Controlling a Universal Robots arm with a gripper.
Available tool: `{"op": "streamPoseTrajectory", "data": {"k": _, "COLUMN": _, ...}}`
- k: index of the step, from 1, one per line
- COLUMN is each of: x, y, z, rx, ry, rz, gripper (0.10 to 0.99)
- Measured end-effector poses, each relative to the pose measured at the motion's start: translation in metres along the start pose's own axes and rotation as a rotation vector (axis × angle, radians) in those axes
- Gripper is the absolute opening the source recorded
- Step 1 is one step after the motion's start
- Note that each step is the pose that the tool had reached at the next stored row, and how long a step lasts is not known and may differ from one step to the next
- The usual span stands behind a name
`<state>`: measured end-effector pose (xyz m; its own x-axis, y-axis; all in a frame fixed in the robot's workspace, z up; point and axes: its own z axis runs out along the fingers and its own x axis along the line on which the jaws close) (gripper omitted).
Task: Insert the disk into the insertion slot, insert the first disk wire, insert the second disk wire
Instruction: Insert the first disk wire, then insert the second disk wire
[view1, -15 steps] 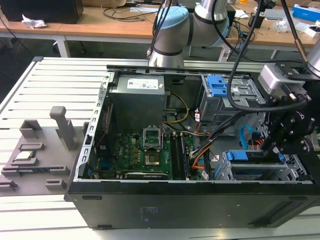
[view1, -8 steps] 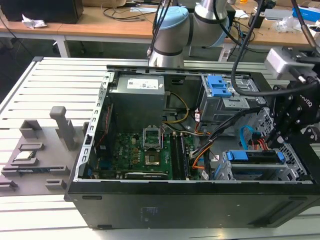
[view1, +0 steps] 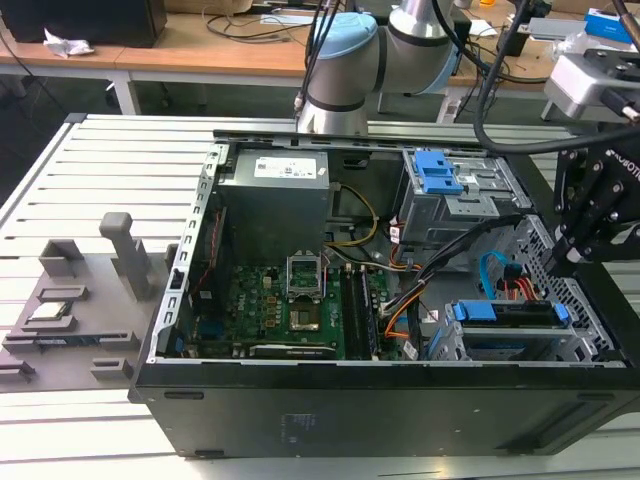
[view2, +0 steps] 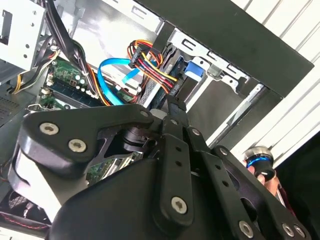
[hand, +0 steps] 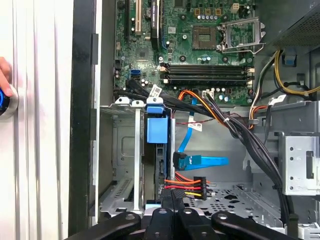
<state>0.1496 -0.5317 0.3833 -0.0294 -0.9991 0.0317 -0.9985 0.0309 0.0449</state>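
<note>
1. The open PC case (view1: 380, 405) lies on the slatted desk (view1: 60, 165). The motherboard (view1: 290, 310) is mid-frame in the exterior view, the power supply (view1: 275, 200) is above it, and a grey bay with a blue latch (view1: 445, 185) is upper right.
2. A fat black cable bundle (hand: 240, 130) runs right past the drive cage.
3. The disk (view1: 510, 312) is at the lower right of the exterior view. It's grey metal in a blue caddy and sits inside the insertion slot (hand: 122, 150).
4. The first disk wire (hand: 185, 186) reaches the disk's end, and the second disk wire (hand: 205, 161) loops just beside it.
5. The tool (view2: 173, 105) has its fingers pinched together right at that orange-red bundle. Can't tell if it's touching.
</note>
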Motion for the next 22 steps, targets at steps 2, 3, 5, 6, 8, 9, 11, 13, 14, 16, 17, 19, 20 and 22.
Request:
{"op": "streamPoseTrajectory", "data": {"k": 2, "x": 0.0, "y": 0.0, "z": -0.0002, "rx": 0.0, "ry": 0.0002, "rz": 0.0, "gripper": 0.106}}
{"op": "streamPoseTrajectory", "data": {"k": 3, "x": 0.0, "y": 0.0, "z": -0.0002, "rx": 0.0, "ry": 0.0002, "rz": 0.0, "gripper": 0.106}}
{"op": "streamPoseTrajectory", "data": {"k": 5, "x": 0.0, "y": 0.0, "z": -0.0004, "rx": 0.0, "ry": 0.0002, "rz": 0.0, "gripper": 0.106}}
{"op": "streamPoseTrajectory", "data": {"k": 6, "x": 0.0, "y": 0.0, "z": -0.0004, "rx": 0.0, "ry": 0.0002, "rz": 0.0, "gripper": 0.106}}
{"op": "streamPoseTrajectory", "data": {"k": 8, "x": 0.0, "y": 0.0, "z": -0.0005, "rx": 0.0, "ry": 0.0003, "rz": 0.0, "gripper": 0.106}}
{"op": "streamPoseTrajectory", "data": {"k": 9, "x": 0.0, "y": 0.0, "z": -0.0005, "rx": 0.0, "ry": 0.0003, "rz": 0.0, "gripper": 0.106}}
{"op": "streamPoseTrajectory", "data": {"k": 11, "x": 0.0, "y": 0.0, "z": -0.0006, "rx": 0.0, "ry": 0.0003, "rz": 0.0, "gripper": 0.169}}
{"op": "streamPoseTrajectory", "data": {"k": 13, "x": 0.0, "y": 0.0, "z": -0.0007, "rx": 0.0, "ry": 0.0004, "rz": 0.0, "gripper": 0.235}}
{"op": "streamPoseTrajectory", "data": {"k": 14, "x": 0.0, "y": 0.0, "z": -0.0008, "rx": 0.0, "ry": 0.0003, "rz": 0.0, "gripper": 0.302}}
{"op": "streamPoseTrajectory", "data": {"k": 16, "x": -0.0001, "y": 0.0004, "z": -0.0006, "rx": 0.0, "ry": 0.0005, "rz": 0.0, "gripper": 0.302}}
{"op": "streamPoseTrajectory", "data": {"k": 17, "x": -0.0014, "y": 0.0025, "z": 0.0009, "rx": 0.0, "ry": 0.0003, "rz": 0.0, "gripper": 0.302}}
{"op": "streamPoseTrajectory", "data": {"k": 19, "x": -0.0047, "y": 0.0082, "z": 0.0031, "rx": 0.0, "ry": 0.0003, "rz": 0.0, "gripper": 0.302}}
{"op": "streamPoseTrajectory", "data": {"k": 20, "x": -0.0055, "y": 0.0115, "z": 0.004, "rx": 0.0, "ry": 0.0003, "rz": 0.0, "gripper": 0.302}}
{"op": "streamPoseTrajectory", "data": {"k": 22, "x": -0.0079, "y": 0.0191, "z": 0.0065, "rx": 0.0, "ry": 0.0002, "rz": 0.0, "gripper": 0.302}}
